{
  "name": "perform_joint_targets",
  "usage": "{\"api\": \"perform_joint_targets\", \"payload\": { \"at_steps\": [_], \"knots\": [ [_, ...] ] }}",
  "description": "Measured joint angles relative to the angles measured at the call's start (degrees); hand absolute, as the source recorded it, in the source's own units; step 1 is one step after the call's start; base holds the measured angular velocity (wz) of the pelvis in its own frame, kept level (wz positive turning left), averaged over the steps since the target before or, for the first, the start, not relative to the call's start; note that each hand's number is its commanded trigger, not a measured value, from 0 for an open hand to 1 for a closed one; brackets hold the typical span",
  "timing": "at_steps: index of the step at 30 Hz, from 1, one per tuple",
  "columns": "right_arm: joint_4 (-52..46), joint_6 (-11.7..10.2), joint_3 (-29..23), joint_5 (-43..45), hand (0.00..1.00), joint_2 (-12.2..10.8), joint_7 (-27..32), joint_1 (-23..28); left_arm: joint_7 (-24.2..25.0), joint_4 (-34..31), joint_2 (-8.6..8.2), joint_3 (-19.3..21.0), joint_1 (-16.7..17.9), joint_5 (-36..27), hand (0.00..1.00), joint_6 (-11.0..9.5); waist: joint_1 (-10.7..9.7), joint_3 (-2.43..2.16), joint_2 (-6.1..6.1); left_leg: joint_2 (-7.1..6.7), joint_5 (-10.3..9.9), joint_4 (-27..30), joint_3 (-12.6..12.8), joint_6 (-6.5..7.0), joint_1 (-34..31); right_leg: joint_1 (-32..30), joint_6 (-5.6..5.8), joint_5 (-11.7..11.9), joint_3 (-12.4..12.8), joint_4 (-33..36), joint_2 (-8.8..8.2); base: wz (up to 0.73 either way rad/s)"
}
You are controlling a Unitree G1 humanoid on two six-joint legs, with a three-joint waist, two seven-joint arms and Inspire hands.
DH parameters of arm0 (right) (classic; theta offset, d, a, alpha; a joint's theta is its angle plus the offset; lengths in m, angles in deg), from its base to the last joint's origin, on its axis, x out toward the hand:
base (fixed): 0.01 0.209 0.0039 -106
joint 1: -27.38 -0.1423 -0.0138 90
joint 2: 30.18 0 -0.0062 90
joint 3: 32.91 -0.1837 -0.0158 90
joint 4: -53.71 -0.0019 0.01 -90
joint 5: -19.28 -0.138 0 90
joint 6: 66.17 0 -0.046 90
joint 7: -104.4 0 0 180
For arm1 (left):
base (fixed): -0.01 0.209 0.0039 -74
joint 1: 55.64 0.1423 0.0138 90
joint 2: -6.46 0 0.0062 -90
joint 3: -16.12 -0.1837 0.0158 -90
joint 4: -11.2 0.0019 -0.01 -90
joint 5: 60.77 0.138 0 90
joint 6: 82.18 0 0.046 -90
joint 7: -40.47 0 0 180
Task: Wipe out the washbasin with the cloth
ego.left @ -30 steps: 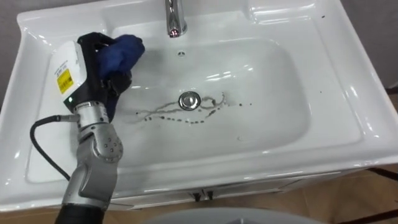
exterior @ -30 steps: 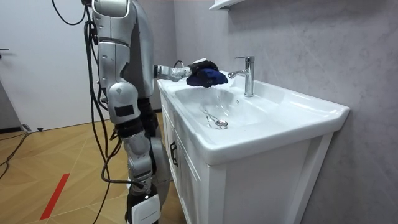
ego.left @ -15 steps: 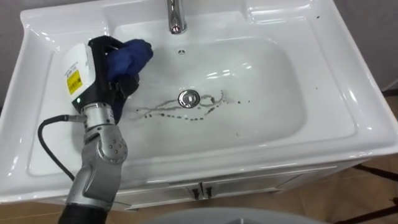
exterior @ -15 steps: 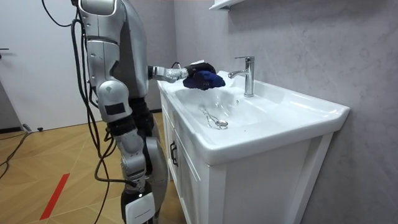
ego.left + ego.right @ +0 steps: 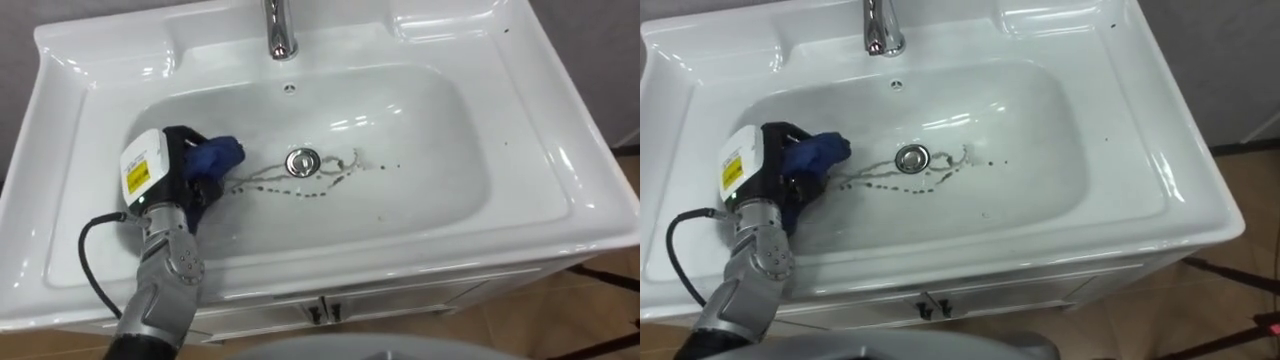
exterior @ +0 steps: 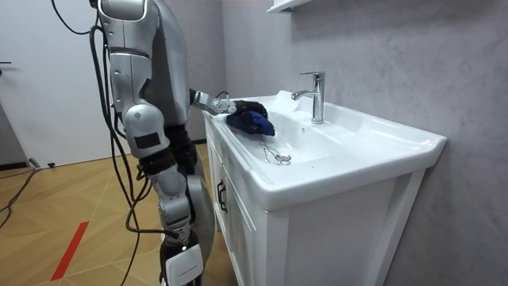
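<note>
At the bottom edge of the left eye view is the front of the white cabinet point(image 5: 400, 298), with two small dark handles point(image 5: 322, 312) side by side at its middle. Above it the basin point(image 5: 545, 215) spreads across nearly the whole frame, its front rim glossy and white.

The robot's left arm rises from the lower left corner and crosses that front rim into the bowl. The left robot hand point(image 5: 165, 178) sits left of centre, low on the bowl's left slope, its white back facing up. Its dark fingers are curled round a bunched blue cloth point(image 5: 220, 155). The cloth sticks out toward the frame's centre and lies on the white surface of the bowl.

Just right of the cloth, dark streaks point(image 5: 265, 183) trail in thin looping lines across the bottom of the bowl. They reach the round metal drain point(image 5: 303, 162) and curl past it to the right. A few dark specks point(image 5: 385, 167) lie further right. The end of the cloth is at the left end of the streaks, apart from the drain.

Higher in the frame a small overflow hole point(image 5: 290, 88) shows on the far wall of the bowl. Above it, at the top edge, stands the chrome faucet point(image 5: 280, 35).

In the room view the robot stands upright at the left end of the cabinet. Its left arm reaches out over the basin with the cloth down inside it. The right robot hand point(image 6: 181, 266) hangs at its side at the bottom of that frame; its grip cannot be told.
</note>
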Motion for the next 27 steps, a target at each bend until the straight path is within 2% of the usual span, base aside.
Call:
{"api": "perform_joint_targets", "payload": {
  "at_steps": [4, 9, 14, 18, 27],
  "knots": [
    [-0.24, 0.14, -0.02, 0.20, 0.00, -0.13, 0.35, 0.01, -0.01, 0.17, -0.01, 0.01, 0.27, -2.09, 1.00, 0.01, -0.80, 0.01, 0.09, -0.02, 0.00, -0.01, 0.00, 0.00, 0.31, 0.25, 0.01, 0.00, 0.05, 0.00, 0.02, -0.01],
    [-0.45, 0.87, -0.02, 0.16, 0.00, -0.11, 0.91, 0.03, 0.55, 3.45, -0.01, -0.89, -0.19, -5.20, 1.00, 0.10, -1.31, -0.06, 0.47, 0.05, 0.00, -0.06, 0.20, 0.00, 0.73, 0.39, -0.01, 0.01, 0.29, 0.19, 0.08, -0.05],
    [-1.38, 1.27, -0.02, 0.01, 0.00, -0.11, 1.31, 0.00, 0.56, 4.87, -0.02, -1.06, -0.30, -6.11, 1.00, 0.10, -1.71, 0.22, 0.72, 0.05, -0.02, -0.20, 1.07, 0.03, 1.23, 0.33, 0.00, 0.00, 0.91, 0.16, 0.12, -0.05],
    [-2.25, 1.24, -0.01, -0.18, 0.00, -0.17, 1.91, -0.09, 1.34, 5.68, -0.01, -1.04, -0.36, -6.12, 1.00, 0.12, -1.96, 0.26, 0.84, 0.03, -0.02, -0.22, 1.48, 0.03, 1.48, 0.34, 0.00, -0.01, 1.47, 0.18, 0.16, -0.07],
    [-1.72, 1.28, -0.35, -0.16, 0.00, -0.18, 1.82, -0.18, 3.07, 9.40, -0.01, -0.92, -1.90, -10.96, 1.00, -0.48, -2.09, 0.36, 0.67, 0.08, -0.02, -0.59, 1.63, 0.03, 1.53, 0.17, 0.01, -0.01, 2.04, 0.29, 0.32, -0.03]
  ]
}}
